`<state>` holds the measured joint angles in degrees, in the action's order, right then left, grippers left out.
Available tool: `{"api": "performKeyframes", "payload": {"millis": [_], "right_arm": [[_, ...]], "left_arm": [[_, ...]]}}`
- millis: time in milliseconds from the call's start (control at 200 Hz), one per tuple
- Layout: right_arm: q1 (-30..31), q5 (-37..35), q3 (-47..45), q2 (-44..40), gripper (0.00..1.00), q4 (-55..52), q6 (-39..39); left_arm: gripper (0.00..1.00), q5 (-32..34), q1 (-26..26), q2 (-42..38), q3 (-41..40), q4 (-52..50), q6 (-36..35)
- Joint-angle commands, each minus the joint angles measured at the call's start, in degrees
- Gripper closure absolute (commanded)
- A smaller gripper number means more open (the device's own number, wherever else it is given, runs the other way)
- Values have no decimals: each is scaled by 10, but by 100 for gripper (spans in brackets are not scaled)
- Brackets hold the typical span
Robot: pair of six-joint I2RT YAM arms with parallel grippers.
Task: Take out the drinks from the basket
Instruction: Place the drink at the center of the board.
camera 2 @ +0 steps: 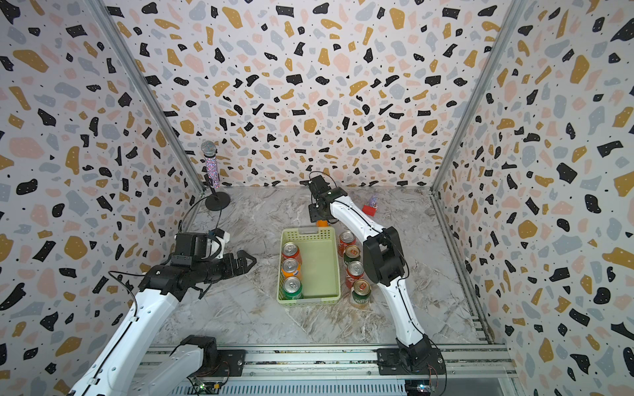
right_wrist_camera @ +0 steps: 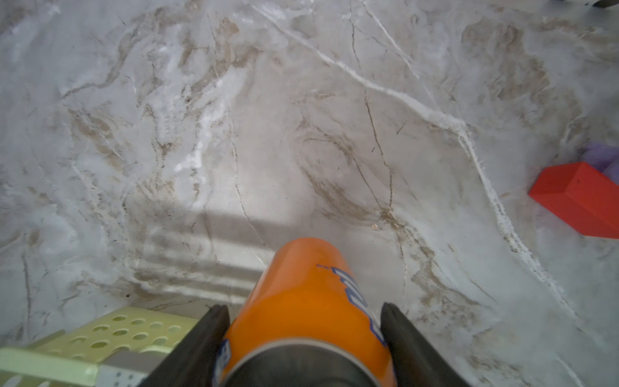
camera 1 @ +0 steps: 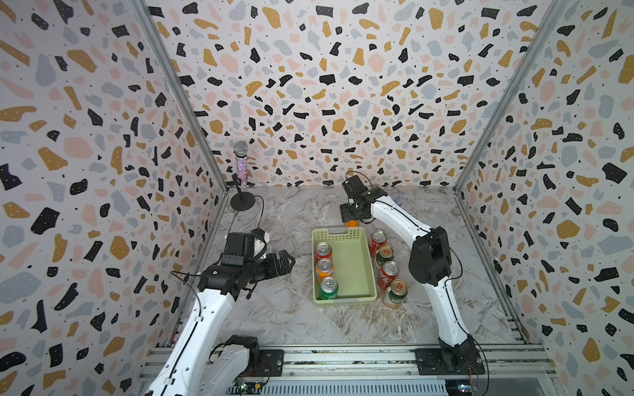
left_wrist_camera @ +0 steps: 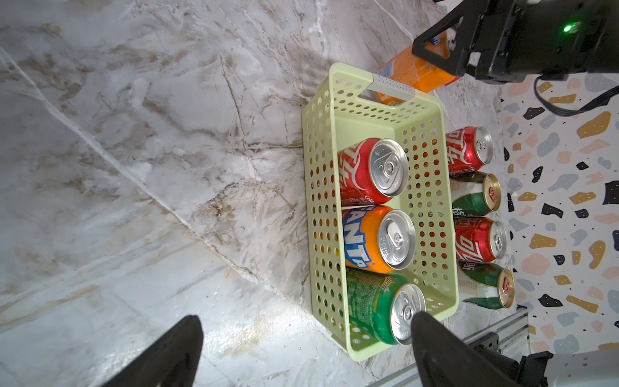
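The pale green basket [camera 1: 351,267] [camera 2: 319,267] sits mid-table, and its left side holds three drinks in a row: a red can [camera 1: 323,252], an orange can [camera 1: 324,268] and a green can [camera 1: 328,287]. Several more cans stand on the table along its right side, red [camera 1: 378,240] and dark green [camera 1: 397,290]. My right gripper [camera 1: 350,216] [right_wrist_camera: 303,306] is shut on another orange can [left_wrist_camera: 412,72] [right_wrist_camera: 308,268], held tilted just beyond the basket's far end. Left of the basket my left gripper [camera 1: 288,262] [left_wrist_camera: 305,316] hangs open and empty.
A microphone on a round stand [camera 1: 241,168] stands at the back left corner. A small red block [camera 2: 369,210] [right_wrist_camera: 579,197] lies at the back right with something purple behind it. Patterned walls close three sides, and a metal rail [camera 1: 343,360] runs along the front.
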<state>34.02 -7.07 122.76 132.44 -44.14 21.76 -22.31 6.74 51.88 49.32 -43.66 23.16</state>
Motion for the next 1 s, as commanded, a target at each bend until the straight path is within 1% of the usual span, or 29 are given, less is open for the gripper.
{"api": "performKeyframes", "payload": {"millis": [0, 165, 235, 370, 455, 521, 651, 996], "right_arm": [[2, 13, -32, -58, 84, 22, 19], [3, 23, -59, -62, 82, 29, 24], [3, 23, -65, -65, 79, 29, 24], [3, 21, -69, -69, 60, 25, 23], [3, 19, -66, -73, 45, 20, 21], [3, 18, -62, -76, 38, 15, 18], [3, 15, -55, -89, 29, 6, 11], [3, 7, -49, -149, 14, -14, -15]], "left_arm": [[0, -11, -5, -3, -5, 14, -1], [0, -10, -4, -2, -5, 15, -2], [0, -10, -5, -2, -5, 15, -1], [0, -11, -4, 0, -5, 15, -1], [0, -9, -5, 0, -6, 15, -1], [0, -9, -5, 1, -6, 15, 0], [0, -10, -4, 2, -6, 15, 0], [0, -9, -5, 9, -6, 15, 0]]}}
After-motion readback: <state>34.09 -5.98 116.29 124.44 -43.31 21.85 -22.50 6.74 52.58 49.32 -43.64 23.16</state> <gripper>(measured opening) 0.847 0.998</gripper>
